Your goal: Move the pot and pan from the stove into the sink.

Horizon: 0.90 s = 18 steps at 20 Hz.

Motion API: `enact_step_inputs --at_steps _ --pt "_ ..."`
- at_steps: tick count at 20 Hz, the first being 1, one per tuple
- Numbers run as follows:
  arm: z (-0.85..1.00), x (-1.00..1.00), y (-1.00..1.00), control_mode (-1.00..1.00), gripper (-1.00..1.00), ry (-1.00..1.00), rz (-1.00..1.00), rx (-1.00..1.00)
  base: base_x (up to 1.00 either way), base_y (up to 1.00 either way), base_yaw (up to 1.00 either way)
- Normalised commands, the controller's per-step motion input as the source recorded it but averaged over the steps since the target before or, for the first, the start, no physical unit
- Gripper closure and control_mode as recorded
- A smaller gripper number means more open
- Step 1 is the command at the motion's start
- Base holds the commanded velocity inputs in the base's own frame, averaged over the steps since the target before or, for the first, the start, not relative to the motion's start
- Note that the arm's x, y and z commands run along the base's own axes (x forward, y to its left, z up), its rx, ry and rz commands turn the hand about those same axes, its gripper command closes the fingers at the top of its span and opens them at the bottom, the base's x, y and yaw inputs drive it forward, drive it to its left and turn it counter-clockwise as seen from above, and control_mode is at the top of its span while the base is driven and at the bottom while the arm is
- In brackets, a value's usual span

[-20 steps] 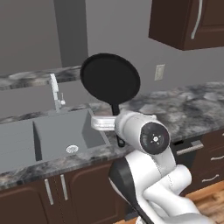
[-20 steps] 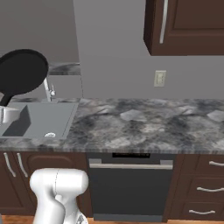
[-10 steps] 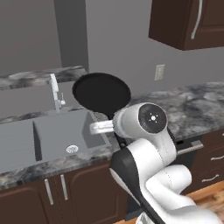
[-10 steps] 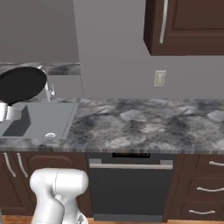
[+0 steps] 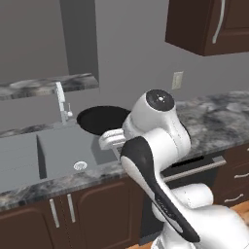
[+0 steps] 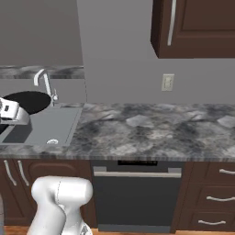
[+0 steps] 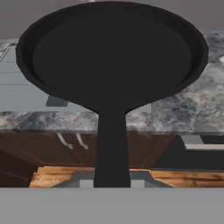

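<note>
Gripping the pan [image 7: 111, 57] by its straight black handle: the gripper [image 7: 112, 183] is clamped on the handle's near end, jaws tight on both sides. Pan is held roughly level over the sink [image 5: 58, 151], its round black dish sitting above the basin's right rear part, close to the faucet [image 5: 61, 101]. From the right base view the pan [image 6: 27, 101] hangs at the basin's left side, behind the white hand. Whether the pan's underside touches the basin or counter rim is unclear, likely just above. Granite counter [image 6: 147, 131] runs to the right.
</note>
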Motion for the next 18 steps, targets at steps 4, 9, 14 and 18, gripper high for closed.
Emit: enact_step_inputs --at_steps 4,9,14,18 --pt "-0.08 0.27 0.09 -1.00 1.00 0.31 0.04 -0.07 0.00 0.00 0.00" --pt "-0.03 0.06 0.02 -1.00 1.00 0.09 0.00 -0.02 0.00 0.00 0.00" --pt "-0.13 0.04 0.03 -1.00 1.00 0.05 0.00 -0.03 0.00 0.00 0.00" --pt "-0.29 0.10 0.11 -1.00 1.00 0.08 0.00 -0.07 0.00 0.00 0.00"
